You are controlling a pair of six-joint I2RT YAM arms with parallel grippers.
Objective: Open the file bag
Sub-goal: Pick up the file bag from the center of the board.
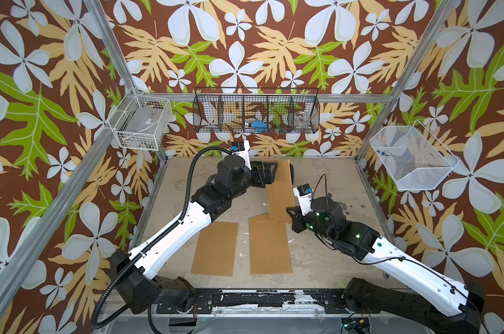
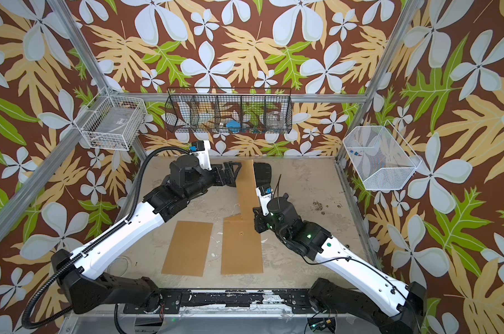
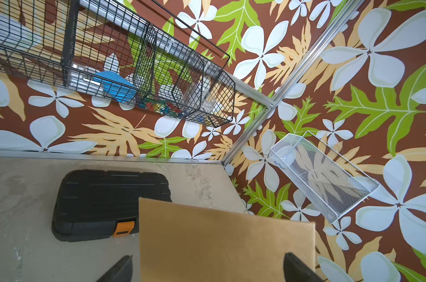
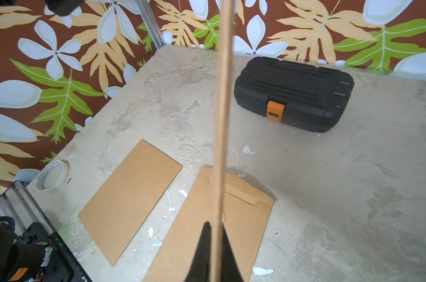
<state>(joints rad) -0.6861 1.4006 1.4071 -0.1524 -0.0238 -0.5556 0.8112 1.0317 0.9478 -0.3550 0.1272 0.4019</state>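
**Operator:** Where is the file bag?

**Technician:** The file bag [image 1: 269,248] lies flat on the table [image 1: 331,245], front-centre, with its flap [image 4: 246,193] end toward the back wall. A plain card [image 1: 214,248] lies beside it without touching. A black case [image 4: 292,92] sits further back.

**Operator:** Claw status?

**Technician:** The right claw [image 4: 214,227] is clamped tight on the near end of a brown sheet [image 1: 279,188], which is raised off the table above the bag's flap end. The left claw [image 3: 207,261] has its jaws spread wide, both on the left side of the sheet's far end, and is not gripping it. The right claw hides the sheet's near end, so I cannot tell whether the sheet is a separate card or part of the bag.

**Operator:** How will the bag handle?

**Technician:** Expect it to be light. It is thin kraft card, probably stiff enough to keep its shape but likely to crease under a hard pinch or a sharp bend. The face looks smooth, so the bag will probably slide on the table if pulled while unrestrained.

**Operator:** Where should it be gripped?

**Technician:** Take the flap by its free edge, near the rivet. A white string [image 4: 236,158] lies loose on the table just beyond the flap. It is thin and limp, and a poor place to grip. Press the bag's body down with the other claw while lifting, and pinch the flap lightly.
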